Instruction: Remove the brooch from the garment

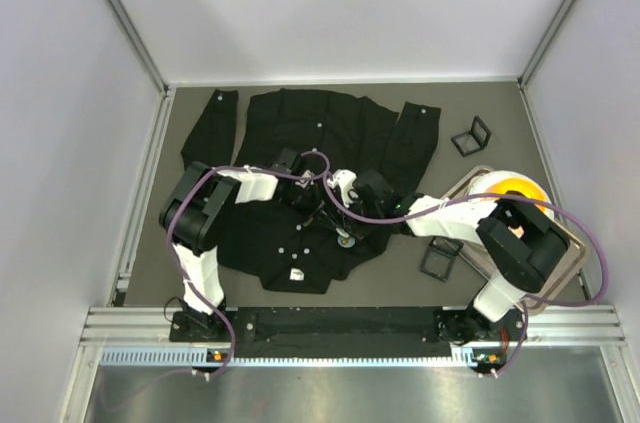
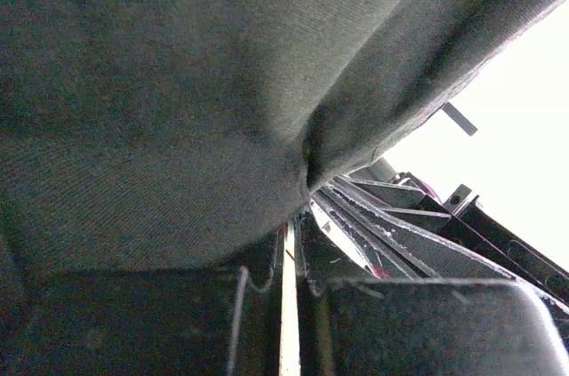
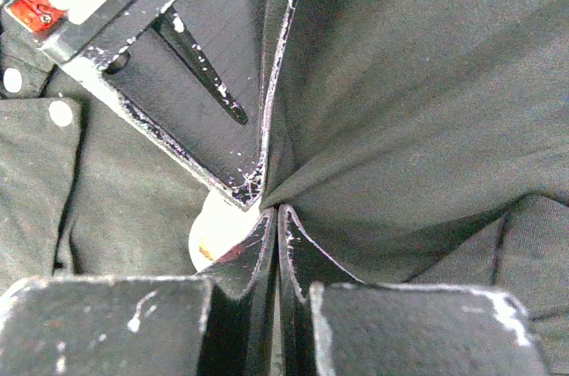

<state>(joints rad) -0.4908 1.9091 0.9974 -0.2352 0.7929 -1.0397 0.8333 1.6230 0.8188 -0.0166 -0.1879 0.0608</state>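
Along the near edge of the table ran one ribbed aluminium rail (image 1: 340, 323), and on it stood the two arm bases, side by side; the left arm (image 1: 195, 233) rose and bent inward over the cloth, and the right arm (image 1: 505, 253) did likewise from the other side, each trailed by a purple cable; just beyond the rail lay the collar of one large black long-sleeved button-up shirt (image 1: 300, 128), spread front up with both sleeves out; it bore a single small white tag (image 1: 296, 274) at that collar and a row of small white buttons up the front, too fine to count; the two pincers met over the middle of the shirt; the left gripper (image 2: 300, 207) was closed tight on a raised fold of the black cloth; the right gripper (image 3: 278, 212) was pinched shut on the same fold, tip to tip with the other; one small pale round brooch (image 3: 216, 232) showed just beside the right fingers, against the shirt and partly hidden; two small black square frames lay on the bare surface, one (image 1: 440, 258) near the right arm, the other (image 1: 470, 135) farther off by the right sleeve; one metal tray (image 1: 572, 255) at the right held a round yellow-and-white object (image 1: 515, 186); the flat grey-brown tabletop (image 1: 480, 108) was walled on three sides by plain white panels (image 1: 350, 3).
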